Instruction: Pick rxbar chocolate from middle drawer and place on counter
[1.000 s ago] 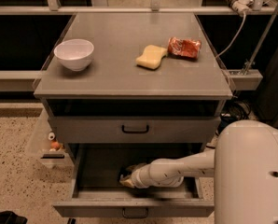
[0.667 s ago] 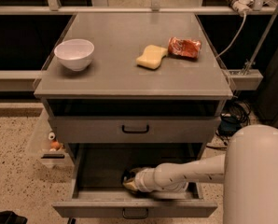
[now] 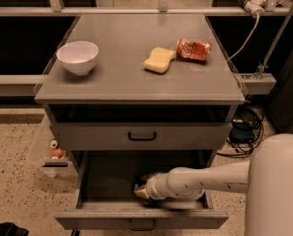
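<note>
The middle drawer (image 3: 141, 219) is pulled open below the counter (image 3: 136, 80), and its inside is dark. My white arm reaches into it from the right. My gripper (image 3: 142, 189) is low inside the drawer, left of centre, near the drawer floor. I cannot make out the rxbar chocolate; it is hidden by the gripper or lost in the drawer's shadow.
On the counter stand a white bowl (image 3: 78, 57) at the left, and a yellow sponge (image 3: 159, 60) and a red shiny packet (image 3: 193, 49) at the right. The taller-fronted drawer (image 3: 141, 135) above is closed. Cables (image 3: 242, 127) hang at the right.
My arm has stayed at about the same height in the drawer, and my body has shifted a little to the right. The gripper stays at nearly the same spot.
</note>
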{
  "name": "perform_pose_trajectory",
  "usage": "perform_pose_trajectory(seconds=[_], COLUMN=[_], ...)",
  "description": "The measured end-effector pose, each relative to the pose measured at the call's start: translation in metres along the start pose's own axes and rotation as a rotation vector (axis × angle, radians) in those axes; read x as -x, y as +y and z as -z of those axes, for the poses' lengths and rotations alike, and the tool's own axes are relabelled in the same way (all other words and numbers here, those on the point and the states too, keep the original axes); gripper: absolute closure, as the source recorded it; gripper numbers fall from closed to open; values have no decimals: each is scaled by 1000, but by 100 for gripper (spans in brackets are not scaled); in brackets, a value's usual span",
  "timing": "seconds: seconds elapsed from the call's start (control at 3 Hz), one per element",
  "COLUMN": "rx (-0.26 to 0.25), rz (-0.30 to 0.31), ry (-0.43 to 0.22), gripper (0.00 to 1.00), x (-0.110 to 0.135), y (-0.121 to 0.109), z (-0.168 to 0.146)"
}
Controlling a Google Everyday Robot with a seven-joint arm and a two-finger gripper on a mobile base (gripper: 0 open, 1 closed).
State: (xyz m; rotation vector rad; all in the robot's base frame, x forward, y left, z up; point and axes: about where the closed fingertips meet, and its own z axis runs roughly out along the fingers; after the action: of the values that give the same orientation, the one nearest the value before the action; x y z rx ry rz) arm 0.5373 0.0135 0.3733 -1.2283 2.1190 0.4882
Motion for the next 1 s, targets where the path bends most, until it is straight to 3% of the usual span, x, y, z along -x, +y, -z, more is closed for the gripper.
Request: perform_pose_trajectory(seconds=[0.33,0.67,1.0], rx=[7,-35,-49], rz=[33,76,71], ry=[0,-28,-67], gripper=[100,100,100], x=[15,45,60], y=[-3,-14,-16], z=[67,149,203])
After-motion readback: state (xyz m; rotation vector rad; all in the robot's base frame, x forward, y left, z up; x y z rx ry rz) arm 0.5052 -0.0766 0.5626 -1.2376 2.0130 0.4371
